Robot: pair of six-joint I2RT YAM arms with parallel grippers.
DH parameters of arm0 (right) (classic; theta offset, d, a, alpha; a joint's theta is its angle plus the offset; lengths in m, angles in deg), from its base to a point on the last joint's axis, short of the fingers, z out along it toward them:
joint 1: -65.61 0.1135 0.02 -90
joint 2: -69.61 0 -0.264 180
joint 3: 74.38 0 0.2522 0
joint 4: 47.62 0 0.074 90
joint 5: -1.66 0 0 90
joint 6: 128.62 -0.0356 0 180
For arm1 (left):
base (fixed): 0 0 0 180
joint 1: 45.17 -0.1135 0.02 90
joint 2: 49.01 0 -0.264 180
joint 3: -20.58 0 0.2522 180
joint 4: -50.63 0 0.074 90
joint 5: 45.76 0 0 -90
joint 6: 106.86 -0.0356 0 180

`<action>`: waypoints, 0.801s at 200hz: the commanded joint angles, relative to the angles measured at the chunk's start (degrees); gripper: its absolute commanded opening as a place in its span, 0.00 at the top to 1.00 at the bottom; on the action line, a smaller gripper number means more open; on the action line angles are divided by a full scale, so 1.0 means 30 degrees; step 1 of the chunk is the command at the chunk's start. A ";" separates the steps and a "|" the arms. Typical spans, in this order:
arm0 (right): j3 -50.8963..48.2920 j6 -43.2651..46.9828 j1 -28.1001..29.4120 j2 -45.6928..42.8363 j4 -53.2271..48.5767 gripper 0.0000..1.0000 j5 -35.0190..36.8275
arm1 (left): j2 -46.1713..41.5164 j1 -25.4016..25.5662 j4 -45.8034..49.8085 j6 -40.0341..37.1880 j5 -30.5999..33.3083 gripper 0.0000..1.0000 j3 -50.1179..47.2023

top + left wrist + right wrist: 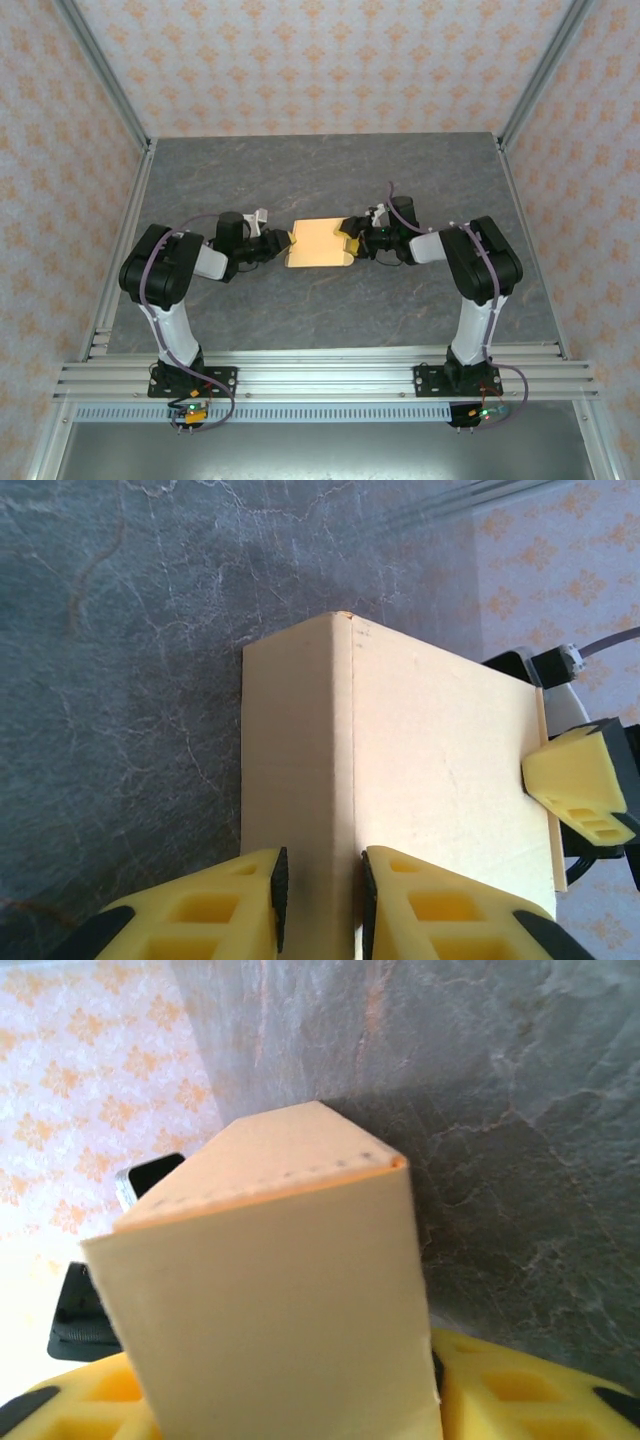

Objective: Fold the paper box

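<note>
Yellow fingers [200,920] of the left gripper [320,870] are seen closest, at 6 o'clock of the left wrist view. They are drawn near together, with the near edge of the paper box [440,760] seen between their black pads. A crease is seen running from the pads toward 12 o'clock along the box. A narrower tan panel lies on its 9 o'clock side and a broader, paler panel on its 3 o'clock side. At the 3 o'clock edge of the broader panel, one yellow finger [578,785] of the right gripper [358,240] is laid against the cardboard.

In the right wrist view the box is shown end-on as a tan face, with a perforated fold line and an angled flap at 12 o'clock. It is set between the right gripper's two fingers [520,1395], found at 7 and 5 o'clock. These are spread to about the width of the box; whether they are pressed on it cannot be told.

In the top external view the box is found at the middle of the grey marbled table [330,310], spanning the gap between the two grippers. The left gripper is met at its 9 o'clock end and the right gripper at its 3 o'clock end. Whether the box is rested on the table or held clear of it cannot be told. Patterned wallpaper [320,60] is seen beyond the table at 12 o'clock, and an aluminium rail [330,372] bearing both arm bases at 6 o'clock.
</note>
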 commanded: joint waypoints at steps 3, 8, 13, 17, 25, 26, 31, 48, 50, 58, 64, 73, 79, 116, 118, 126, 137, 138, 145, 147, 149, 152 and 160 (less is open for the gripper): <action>-0.0159 -0.1738 0.0199 -0.0167 0.2284 0.57 0.0250 | -0.0433 -0.0308 0.3879 -0.0647 0.1738 0.71 -0.0649; -0.0191 -0.1791 0.0197 -0.0189 0.2275 0.59 0.0262 | -0.0711 -0.0296 0.4034 -0.0706 0.1773 0.70 -0.0581; -0.0218 -0.1855 0.0185 -0.0234 0.2252 0.58 0.0252 | -0.1045 -0.0297 0.4122 -0.0743 0.1832 0.69 -0.0523; -0.0217 -0.1867 0.0175 -0.0296 0.2165 0.57 0.0277 | -0.1318 -0.0292 0.4109 -0.0772 0.1879 0.67 -0.0514; -0.0201 -0.1906 0.0155 -0.0432 0.1965 0.58 0.0301 | -0.1997 -0.0313 0.4063 -0.0825 0.2074 0.62 -0.0528; -0.0196 -0.1911 0.0141 -0.0440 0.1940 0.58 0.0318 | -0.2089 -0.0292 0.4072 -0.0829 0.2103 0.61 -0.0535; -0.0186 -0.1919 0.0126 -0.0542 0.1756 0.58 0.0332 | -0.2565 -0.0275 0.4052 -0.0875 0.2266 0.58 -0.0528; -0.0096 -0.1987 0.0038 -0.0973 0.1031 0.58 0.0337 | -0.4493 -0.0298 0.4450 -0.1609 0.2819 0.43 -0.0470; -0.0095 -0.1984 0.0038 -0.1026 0.0918 0.58 0.0321 | -0.4737 -0.0278 0.4562 -0.1737 0.2912 0.41 -0.0451; 0.0032 -0.1924 0.0010 -0.1237 0.0129 0.58 0.0233 | -0.5803 -0.0272 0.4969 -0.2373 0.3380 0.34 -0.0426; 0.0135 -0.1791 -0.0032 -0.1373 -0.0513 0.58 0.0108 | -0.6730 -0.0280 0.4992 -0.2822 0.3825 0.31 -0.0537; 0.0164 -0.1682 -0.0077 -0.1645 -0.1089 0.58 -0.0106 | -0.8347 -0.0250 0.4419 -0.3466 0.4718 0.27 -0.1114; 0.0135 -0.1613 -0.0131 -0.1893 -0.1396 0.58 -0.0200 | -0.9458 -0.0139 0.3964 -0.4109 0.5367 0.26 -0.1616; 0.0145 -0.0714 -0.0930 -0.3501 -0.4795 0.58 -0.0616 | -1.5707 0.3904 0.3478 -1.4918 0.8692 0.16 -0.4309; 0.0156 -0.0706 -0.0988 -0.3563 -0.5014 0.58 -0.0657 | -1.5912 0.4163 0.3235 -1.5399 0.8797 0.16 -0.4516; 0.0272 -0.0627 -0.1167 -0.3815 -0.5831 0.58 -0.0832 | -1.6493 0.5480 0.1782 -1.7380 0.9245 0.15 -0.5555; 0.0506 -0.0489 -0.1294 -0.4149 -0.6916 0.58 -0.1088 | -1.6763 0.7134 0.1224 -2.0508 0.9748 0.15 -0.6316; 0.0509 -0.0484 -0.1302 -0.4188 -0.7027 0.58 -0.1109 | -1.6782 0.7255 0.1319 -2.0748 0.9793 0.15 -0.6315; 0.0672 -0.0364 -0.1353 -0.4354 -0.7836 0.58 -0.1286 | -1.6772 0.7909 0.2839 -2.2526 1.0034 0.15 -0.5996; 0.0720 -0.0311 -0.1357 -0.4406 -0.8059 0.58 -0.1345 | -1.6772 0.8043 0.3419 -2.2911 1.0128 0.15 -0.5832; 0.0754 -0.0284 -0.1366 -0.4462 -0.8284 0.58 -0.1418 | -1.6772 0.8186 0.3952 -2.3359 1.0254 0.15 -0.5681; 0.0827 -0.0217 -0.1383 -0.4513 -0.8680 0.58 -0.1496 | -1.6750 0.8329 0.4713 -2.3896 1.0475 0.15 -0.5451; 0.1012 -0.0030 -0.1436 -0.4600 -0.9664 0.58 -0.1812 | -1.6659 0.8562 0.5813 -2.4844 1.1115 0.15 -0.5077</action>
